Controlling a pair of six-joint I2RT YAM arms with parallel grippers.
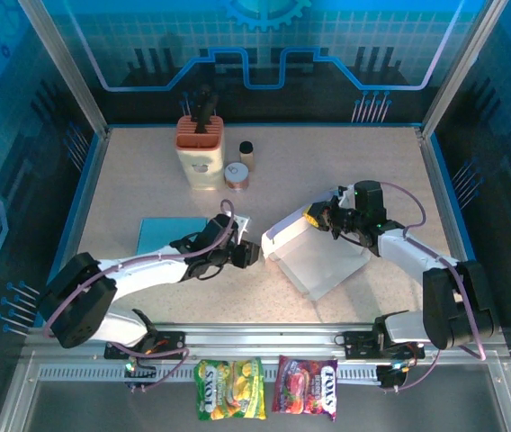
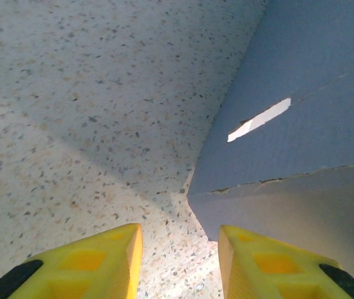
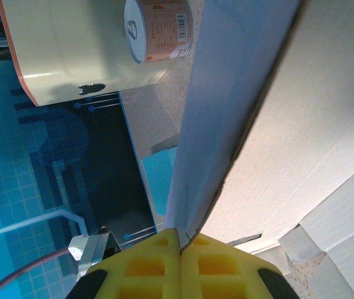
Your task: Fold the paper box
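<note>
Two packets are sitting in front of the arm bases, a yellow-green packet (image 1: 230,389) and a red packet (image 1: 308,385), their lettering large and bold. On the left, a blue sheet (image 1: 170,234) is lying flat on the speckled table (image 1: 147,180). The left gripper (image 1: 248,254) is hovering just beside the paper box (image 1: 318,256), jaws apart and holding nothing. Its wrist view is showing the box's corner just ahead of the yellow fingers (image 2: 102,265) and a narrow slot (image 2: 258,119) in the wall. Further right, the right gripper (image 1: 314,216) is pinching the box's raised flap, jaws closed on it. Its wrist view is revealing a barcode and fine print on a can (image 3: 161,28), too small to make out.
</note>
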